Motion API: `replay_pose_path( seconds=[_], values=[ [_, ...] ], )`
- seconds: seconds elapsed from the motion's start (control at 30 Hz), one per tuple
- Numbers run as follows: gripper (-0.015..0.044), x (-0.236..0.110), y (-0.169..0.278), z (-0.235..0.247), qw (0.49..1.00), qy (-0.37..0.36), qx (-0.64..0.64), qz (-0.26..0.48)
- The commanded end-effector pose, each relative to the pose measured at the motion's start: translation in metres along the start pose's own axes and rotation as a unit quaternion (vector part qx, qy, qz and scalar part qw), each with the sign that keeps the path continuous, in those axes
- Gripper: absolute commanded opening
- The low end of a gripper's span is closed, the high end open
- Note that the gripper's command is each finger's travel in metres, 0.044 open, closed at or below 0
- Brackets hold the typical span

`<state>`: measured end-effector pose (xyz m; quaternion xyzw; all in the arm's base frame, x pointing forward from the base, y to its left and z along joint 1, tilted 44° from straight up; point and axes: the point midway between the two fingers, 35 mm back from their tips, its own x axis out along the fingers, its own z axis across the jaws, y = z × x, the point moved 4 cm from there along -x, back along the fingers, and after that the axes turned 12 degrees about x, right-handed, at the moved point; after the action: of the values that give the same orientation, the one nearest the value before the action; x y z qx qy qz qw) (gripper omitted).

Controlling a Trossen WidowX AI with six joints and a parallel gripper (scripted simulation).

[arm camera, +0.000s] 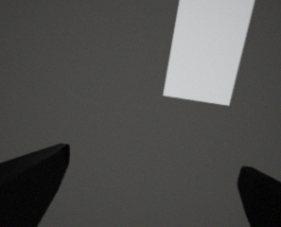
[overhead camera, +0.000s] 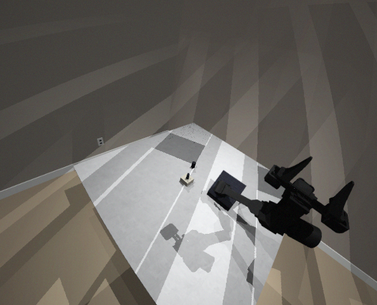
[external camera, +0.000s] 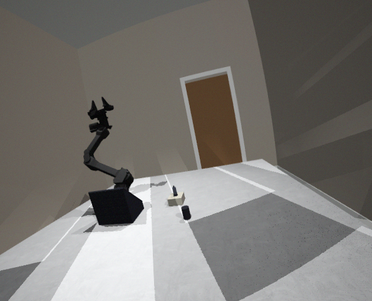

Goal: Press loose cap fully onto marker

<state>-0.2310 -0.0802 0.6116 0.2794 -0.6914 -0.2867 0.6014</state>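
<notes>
The dark marker stands upright in the beige holder block, its bare tip up. The black cap stands upright on the table, a short way from the block and not touching it. My gripper is open and empty, fingers wide apart. It is raised high above the table, pointing up and far from cap and marker. The wrist view shows neither of them.
The arm's dark base block stands on the table beside the holder block. Walls surround the table, with a brown door in one. The wrist view shows a bright white panel against a grey surface.
</notes>
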Motion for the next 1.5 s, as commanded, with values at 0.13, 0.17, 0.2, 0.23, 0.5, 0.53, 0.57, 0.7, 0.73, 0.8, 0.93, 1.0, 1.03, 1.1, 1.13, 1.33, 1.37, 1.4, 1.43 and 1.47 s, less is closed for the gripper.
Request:
replay_pose_path(
  seconds=[0.13,0.17,0.2,0.23,0.5,0.53,0.57,0.7,0.73,0.8,0.93,1.0,1.03,1.1,1.13,1.33,1.37,1.4,1.43,1.47],
  values=[
    [0.0269,0.002,0.011,-0.057,0.995,0.065,-0.056,0.044],
    [0.0252,0.002,0.017,-0.073,0.992,0.077,-0.087,0.055],
    [0.0252,0.001,0.022,-0.088,0.987,0.089,-0.118,0.066],
    [0.0252,0.0,0.025,-0.099,0.983,0.097,-0.138,0.074],
    [0.0252,-0.011,0.035,-0.194,0.919,0.166,-0.327,0.147],
    [0.0252,-0.012,0.035,-0.201,0.912,0.171,-0.341,0.153],
    [0.0252,-0.013,0.035,-0.206,0.906,0.175,-0.351,0.157],
    [0.0252,-0.018,0.034,-0.234,0.881,0.194,-0.394,0.177],
    [0.0252,-0.02,0.033,-0.247,0.868,0.202,-0.413,0.186],
    [0.0252,-0.026,0.029,-0.279,0.835,0.224,-0.458,0.209],
    [0.0252,-0.038,0.014,-0.333,0.77,0.264,-0.527,0.246],
    [0.0252,-0.043,0.006,-0.354,0.748,0.282,-0.545,0.255],
    [0.0252,-0.046,-0.001,-0.366,0.742,0.294,-0.547,0.253],
    [0.0252,-0.053,-0.017,-0.393,0.717,0.322,-0.562,0.258],
    [0.0252,-0.057,-0.023,-0.404,0.699,0.332,-0.575,0.267],
    [0.0252,-0.077,-0.059,-0.455,0.604,0.385,-0.626,0.308],
    [0.0252,-0.079,-0.063,-0.459,0.602,0.394,-0.624,0.307],
    [0.0252,-0.083,-0.07,-0.466,0.598,0.407,-0.62,0.304],
    [0.0252,-0.087,-0.078,-0.473,0.593,0.421,-0.617,0.301],
    [0.0252,-0.092,-0.087,-0.482,0.578,0.435,-0.62,0.305]
  ],
)
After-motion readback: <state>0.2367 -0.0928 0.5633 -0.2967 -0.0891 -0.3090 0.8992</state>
